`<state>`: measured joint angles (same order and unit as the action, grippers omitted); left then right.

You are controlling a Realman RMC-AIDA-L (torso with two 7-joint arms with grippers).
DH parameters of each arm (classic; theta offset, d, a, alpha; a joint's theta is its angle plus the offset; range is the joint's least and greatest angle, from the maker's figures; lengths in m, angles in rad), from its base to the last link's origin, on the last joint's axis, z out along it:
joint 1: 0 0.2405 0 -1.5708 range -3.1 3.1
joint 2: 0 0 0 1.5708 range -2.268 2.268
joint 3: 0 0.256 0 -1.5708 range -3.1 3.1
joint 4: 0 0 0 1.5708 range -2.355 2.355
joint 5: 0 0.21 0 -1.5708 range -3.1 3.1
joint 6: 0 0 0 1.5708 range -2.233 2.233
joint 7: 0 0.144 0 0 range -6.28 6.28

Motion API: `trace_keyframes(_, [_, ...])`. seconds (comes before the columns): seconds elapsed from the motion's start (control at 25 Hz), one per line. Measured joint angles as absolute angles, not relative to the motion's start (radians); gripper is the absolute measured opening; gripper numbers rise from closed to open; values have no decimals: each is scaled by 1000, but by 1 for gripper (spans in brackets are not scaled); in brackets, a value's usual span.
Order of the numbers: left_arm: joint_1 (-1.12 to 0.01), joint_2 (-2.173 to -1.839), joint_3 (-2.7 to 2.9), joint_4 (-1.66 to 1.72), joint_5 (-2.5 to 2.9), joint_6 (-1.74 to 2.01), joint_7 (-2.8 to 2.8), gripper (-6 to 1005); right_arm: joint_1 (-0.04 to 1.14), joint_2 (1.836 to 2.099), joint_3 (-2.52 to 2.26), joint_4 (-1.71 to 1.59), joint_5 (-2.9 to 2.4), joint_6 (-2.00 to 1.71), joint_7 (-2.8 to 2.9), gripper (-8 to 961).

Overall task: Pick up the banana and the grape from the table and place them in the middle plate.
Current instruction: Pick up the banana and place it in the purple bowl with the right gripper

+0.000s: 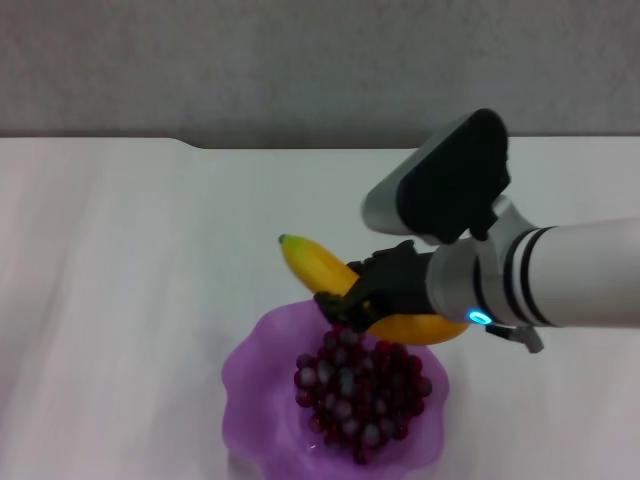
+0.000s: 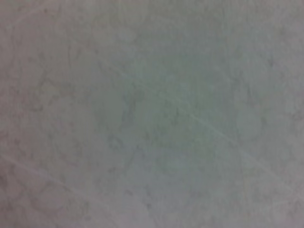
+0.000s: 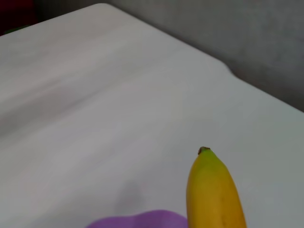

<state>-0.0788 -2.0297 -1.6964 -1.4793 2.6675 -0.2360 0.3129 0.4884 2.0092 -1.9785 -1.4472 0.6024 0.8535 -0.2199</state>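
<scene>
Yellow-orange, green-tipped banana [image 1: 318, 266] clamped in right gripper [image 1: 345, 308] above grape-filled purple plate [image 1: 262, 385]

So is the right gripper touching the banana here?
Touching. In the head view the right gripper's dark fingers wrap around the middle of the banana, with no gap visible, holding it just behind the purple plate of grapes.
</scene>
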Motion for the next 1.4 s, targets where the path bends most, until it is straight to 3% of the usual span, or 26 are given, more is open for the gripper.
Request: trace_keyframes(1.4, [-90,-2028,-1712,-1498,2676,-262,322,831,519,2007,-2232,-1453,610,865,-273,502])
